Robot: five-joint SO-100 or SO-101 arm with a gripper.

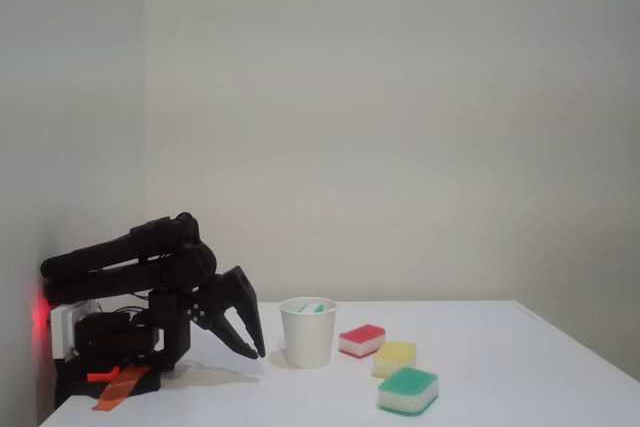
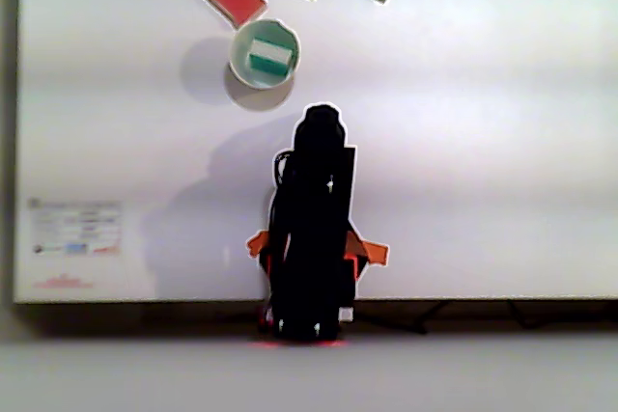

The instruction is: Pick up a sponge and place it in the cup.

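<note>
I see a green sponge (image 2: 269,56) standing inside the cup (image 1: 307,339); my gripper (image 1: 252,345), fingers closed and empty, hangs at the cup's nine o'clock in the fixed view.

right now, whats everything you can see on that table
cup: one, white paper, upright near the middle of the table, just right of the claw in the fixed view
sponge: one, green and white, inside the cup, standing on edge
green sponge: one, green top over white, lying on the table nearest the fixed camera
yellow sponge: one, pale yellow, lying between the red and green ones
red sponge: one, red top over white, lying just right of the cup
table: one, white
sticker: one, white label with small print, at a table corner; text too small to read
arm: one, black, folded back over its base
claw: one, black, tips down beside the cup, holding nothing
</note>
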